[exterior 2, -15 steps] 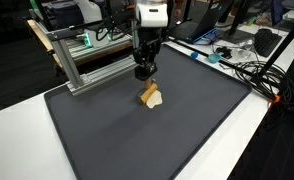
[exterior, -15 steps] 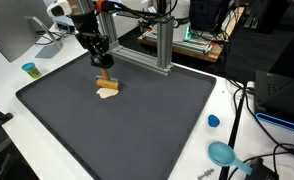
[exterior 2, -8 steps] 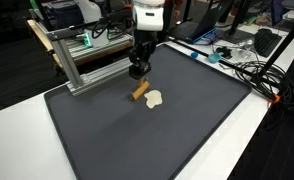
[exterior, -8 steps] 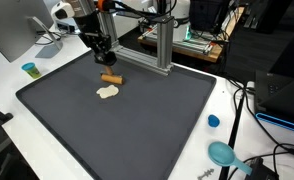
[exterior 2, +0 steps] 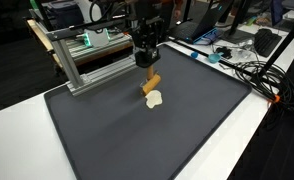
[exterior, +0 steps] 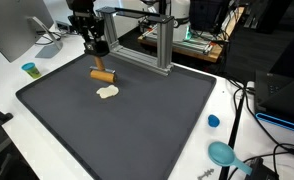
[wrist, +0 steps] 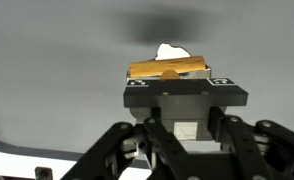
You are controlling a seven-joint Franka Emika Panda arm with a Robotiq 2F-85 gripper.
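Observation:
My gripper (exterior: 99, 60) hangs above the black mat (exterior: 137, 130), shut on a brown wooden roller (exterior: 102, 73) that dangles under its fingers, clear of the mat. In an exterior view the roller (exterior 2: 151, 83) hangs tilted below the gripper (exterior 2: 147, 68). A small cream-coloured piece (exterior: 108, 92) lies flat on the mat just below and in front of the roller, also seen as the cream piece (exterior 2: 154, 98). The wrist view has the roller (wrist: 167, 69) lying crosswise at the gripper (wrist: 170, 76), with the cream piece (wrist: 170, 50) showing beyond it.
An aluminium frame (exterior: 157, 45) stands at the mat's far edge, close behind the gripper. A teal cup (exterior: 29, 69) sits on the white table beside the mat. A blue cap (exterior: 213, 121), a teal round object (exterior: 223, 153) and cables (exterior: 249, 110) lie on the other side.
The gripper has risen from the mat with the brown roller. The cream piece stays on the mat where the roller was.

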